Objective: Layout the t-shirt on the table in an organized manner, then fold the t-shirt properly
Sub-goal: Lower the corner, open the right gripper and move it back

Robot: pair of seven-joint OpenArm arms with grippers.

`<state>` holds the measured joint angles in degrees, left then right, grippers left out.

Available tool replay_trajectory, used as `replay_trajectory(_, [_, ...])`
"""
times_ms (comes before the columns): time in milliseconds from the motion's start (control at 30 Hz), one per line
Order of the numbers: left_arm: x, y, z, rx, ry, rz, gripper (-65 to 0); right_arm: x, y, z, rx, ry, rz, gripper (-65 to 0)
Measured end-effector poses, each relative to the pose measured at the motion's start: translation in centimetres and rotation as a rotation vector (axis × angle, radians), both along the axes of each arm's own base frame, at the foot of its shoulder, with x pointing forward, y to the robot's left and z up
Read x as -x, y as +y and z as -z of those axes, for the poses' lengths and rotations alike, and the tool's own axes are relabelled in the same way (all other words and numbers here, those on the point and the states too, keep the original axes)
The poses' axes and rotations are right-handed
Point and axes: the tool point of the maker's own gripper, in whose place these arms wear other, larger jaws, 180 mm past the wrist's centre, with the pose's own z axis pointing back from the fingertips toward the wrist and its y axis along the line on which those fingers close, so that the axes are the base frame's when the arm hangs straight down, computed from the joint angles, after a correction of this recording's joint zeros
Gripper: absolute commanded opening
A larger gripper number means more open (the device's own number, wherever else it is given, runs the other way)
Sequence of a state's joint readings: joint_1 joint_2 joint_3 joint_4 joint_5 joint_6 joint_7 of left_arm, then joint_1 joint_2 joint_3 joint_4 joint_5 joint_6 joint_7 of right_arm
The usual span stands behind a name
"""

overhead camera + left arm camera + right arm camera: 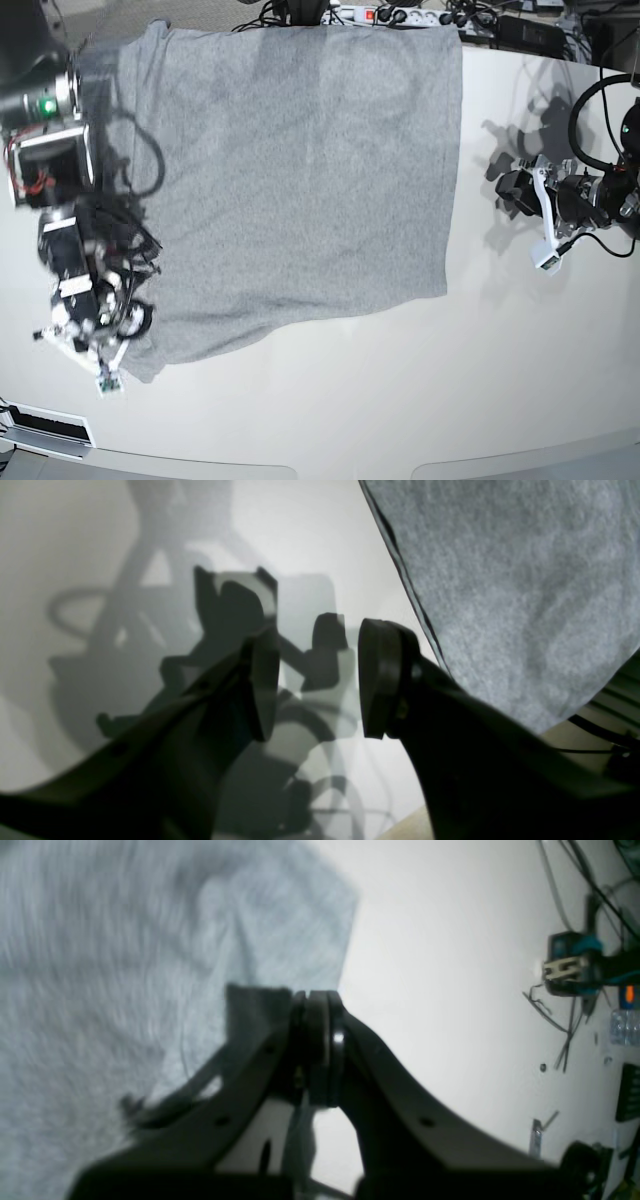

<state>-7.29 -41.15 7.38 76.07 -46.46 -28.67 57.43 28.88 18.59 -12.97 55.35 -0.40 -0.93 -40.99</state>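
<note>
Lying spread plain side up, the heather-grey t-shirt (290,180) covers the far-left part of the white counter (400,400), its long axis running left to right in the base view, one end hanging over the counter's far edge. The left hand (317,680) hovers over bare counter beside the shirt's edge, fingers spread and holding nothing. The right hand (318,1047) sits at the shirt's opposite border, pads pressed together; whether cloth is pinched cannot be told.
</note>
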Motion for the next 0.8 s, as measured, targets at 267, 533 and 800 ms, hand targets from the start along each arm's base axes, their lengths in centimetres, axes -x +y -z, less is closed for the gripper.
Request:
replay_trajectory(267, [0.0,0.1,0.0,-0.004,0.0,0.001,-43.2,3.2,9.4,0.4,-0.504,0.206,-0.486,-65.0])
replay_trajectory(533, [0.0,0.0,0.0,-0.003,-0.001,0.001,-43.2,5.1,6.1,0.3,-0.533,0.289,-0.438,-22.8])
replay_trajectory(800, [-0.1,0.0,0.0,-0.001,-0.004,0.0,-43.2,9.4,5.9,5.2,-0.526,0.339,-0.413,-22.8])
